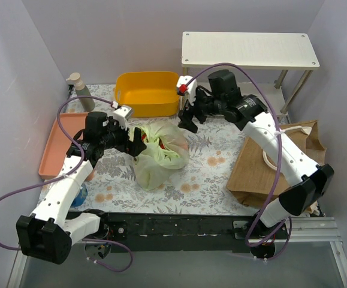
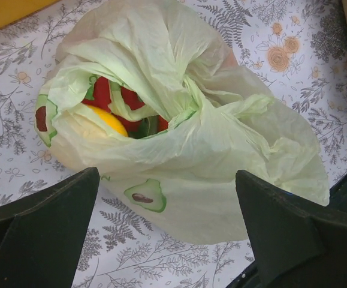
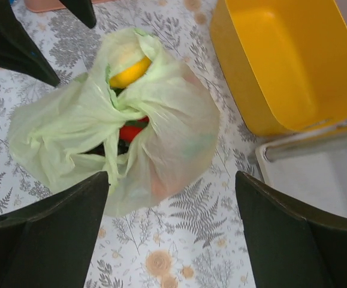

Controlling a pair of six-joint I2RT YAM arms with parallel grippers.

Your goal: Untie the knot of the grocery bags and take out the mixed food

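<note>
The pale green plastic bag [image 1: 160,157] lies crumpled on the floral mat in the middle. Its mouth gapes, showing a yellow fruit [image 2: 105,120] and red pieces [image 2: 101,93] inside; the same yellow fruit [image 3: 130,71] and red piece [image 3: 131,131] show from the other side. A twisted strip of the bag [image 3: 110,129] crosses the mouth. My left gripper [image 1: 138,144] hangs open at the bag's left side, holding nothing [image 2: 166,180]. My right gripper [image 1: 188,123] hovers open above the bag's far right edge, nothing between its fingers [image 3: 172,180]. The brown bag [image 1: 275,162] stands upright at the right.
A yellow bin [image 1: 149,93] stands behind the bag. An orange tray [image 1: 59,144] lies at the left, with a soap pump bottle [image 1: 80,91] behind it. A white shelf [image 1: 248,49] stands at the back right. A blue object [image 1: 80,193] sits under my left arm.
</note>
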